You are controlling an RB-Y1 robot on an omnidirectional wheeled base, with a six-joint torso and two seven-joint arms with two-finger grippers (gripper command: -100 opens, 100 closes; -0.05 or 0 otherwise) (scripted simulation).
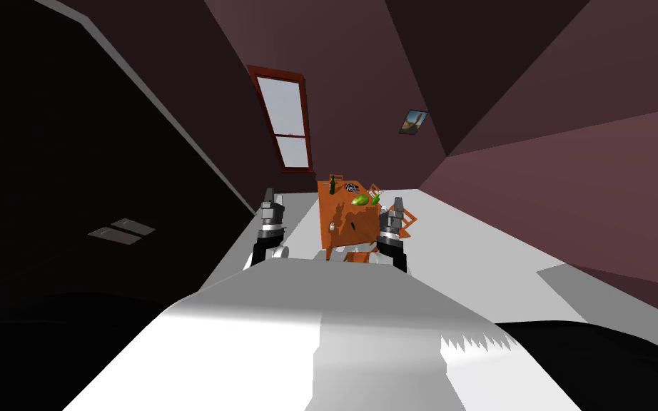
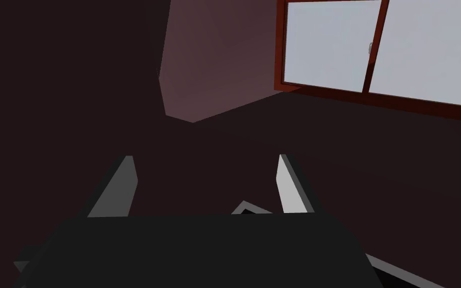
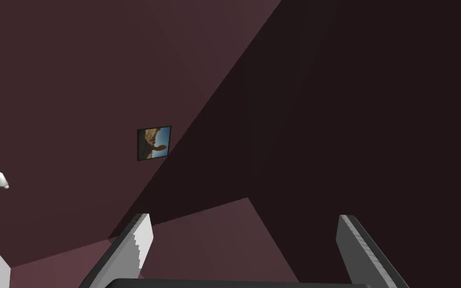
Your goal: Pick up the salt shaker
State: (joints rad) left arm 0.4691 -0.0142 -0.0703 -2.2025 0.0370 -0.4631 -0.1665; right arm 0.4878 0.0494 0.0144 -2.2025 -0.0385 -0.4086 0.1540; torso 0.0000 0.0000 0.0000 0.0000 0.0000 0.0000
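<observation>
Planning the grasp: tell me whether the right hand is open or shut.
Open. On the right hand, both fingers stand wide apart, nothing between them.

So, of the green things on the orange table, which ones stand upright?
The dark green bottle, tall and narrow at the corner of the table nearest the window; the bright green spray bottle stands too, further right; only the melon lies low.
</observation>
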